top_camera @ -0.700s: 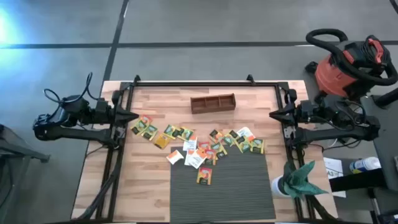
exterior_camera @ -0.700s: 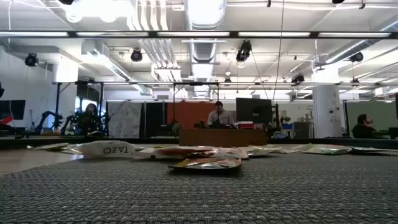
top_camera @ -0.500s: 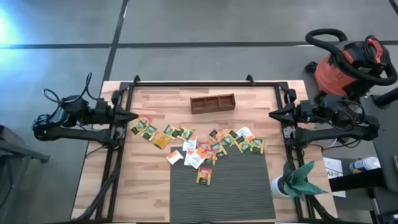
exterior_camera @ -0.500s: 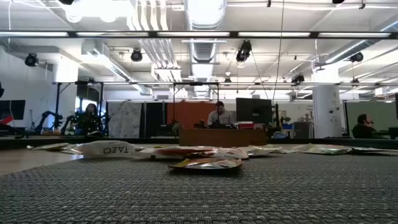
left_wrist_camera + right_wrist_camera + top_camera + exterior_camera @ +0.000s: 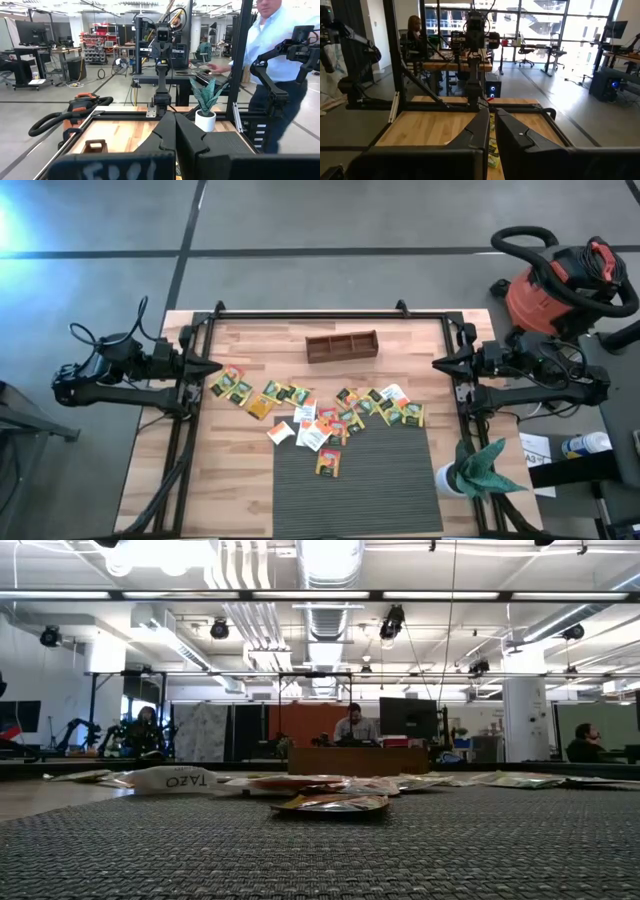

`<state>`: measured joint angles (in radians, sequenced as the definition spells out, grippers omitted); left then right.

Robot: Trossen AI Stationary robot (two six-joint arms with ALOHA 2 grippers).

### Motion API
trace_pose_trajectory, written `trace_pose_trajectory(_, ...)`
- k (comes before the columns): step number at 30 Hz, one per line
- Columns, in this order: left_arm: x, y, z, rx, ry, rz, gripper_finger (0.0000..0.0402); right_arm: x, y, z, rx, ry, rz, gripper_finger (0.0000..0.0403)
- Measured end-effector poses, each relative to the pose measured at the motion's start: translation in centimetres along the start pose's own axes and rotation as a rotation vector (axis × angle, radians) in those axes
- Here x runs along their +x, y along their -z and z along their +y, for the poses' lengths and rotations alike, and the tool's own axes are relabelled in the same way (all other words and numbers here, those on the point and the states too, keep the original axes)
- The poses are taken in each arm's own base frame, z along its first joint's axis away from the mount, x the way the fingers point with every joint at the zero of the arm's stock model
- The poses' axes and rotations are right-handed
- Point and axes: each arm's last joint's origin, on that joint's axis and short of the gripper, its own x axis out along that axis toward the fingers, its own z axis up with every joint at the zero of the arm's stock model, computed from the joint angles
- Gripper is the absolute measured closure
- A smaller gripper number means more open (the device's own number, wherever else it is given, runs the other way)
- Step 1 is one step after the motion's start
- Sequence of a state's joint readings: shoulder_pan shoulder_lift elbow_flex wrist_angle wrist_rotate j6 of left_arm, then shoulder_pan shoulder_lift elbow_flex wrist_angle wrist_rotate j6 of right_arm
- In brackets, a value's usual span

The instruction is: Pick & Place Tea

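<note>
Both dark arms are parked at the edges of the pale wooden-plank table (image 5: 240,470), one each side, pointing inward. The left claw (image 5: 214,367) sits at the table's left edge w/ fingers pressed together, nothing in it; its wrist view shows the two dark fingers (image 5: 165,131) meeting at the tips. The right claw (image 5: 438,364) sits at the right edge, fingers nearly closed w/ only a thin slit between them in its wrist view, also empty.

The small flat square tea sachets (image 5: 320,415), mostly yellow-green w/ dark centres plus some orange and some white, lie scattered in a loose band across the table's middle, between the two claws and apart from both. Several overlap. One sachet (image 5: 328,463) lies alone on the dark ribbed mat (image 5: 380,490) covering the near-centre of the table; a few others rest on the mat's far edge. In the low view a white sachet (image 5: 180,780) shows the lettering TAZO.

The brown three-compartment wooden tray (image 5: 342,345) stands beyond the sachets, toward the table's far edge; none can be seen in it.

A potted green plant in a white pot (image 5: 470,470) stands at the right front corner. A red shop vacuum (image 5: 560,285) sits on the floor beyond the right arm. A person in a light blue shirt (image 5: 280,45) stands past the table in the left wrist view.
</note>
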<state>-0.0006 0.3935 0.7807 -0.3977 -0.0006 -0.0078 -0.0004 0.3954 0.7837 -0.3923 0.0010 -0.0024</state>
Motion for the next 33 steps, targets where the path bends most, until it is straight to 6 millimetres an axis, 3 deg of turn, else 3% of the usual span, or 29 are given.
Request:
trace_pose_trajectory(24, 0.01, 0.01, 0.00, 0.000, 0.000, 0.001, 0.0402, 0.00, 0.00, 0.00, 0.000, 0.000, 0.000, 0.0374)
trace_pose_trajectory(33, 0.00, 0.00, 0.00, 0.000, 0.000, 0.000, 0.0402, 0.00, -0.12, 0.00, 0.133, 0.000, -0.013, 0.0374)
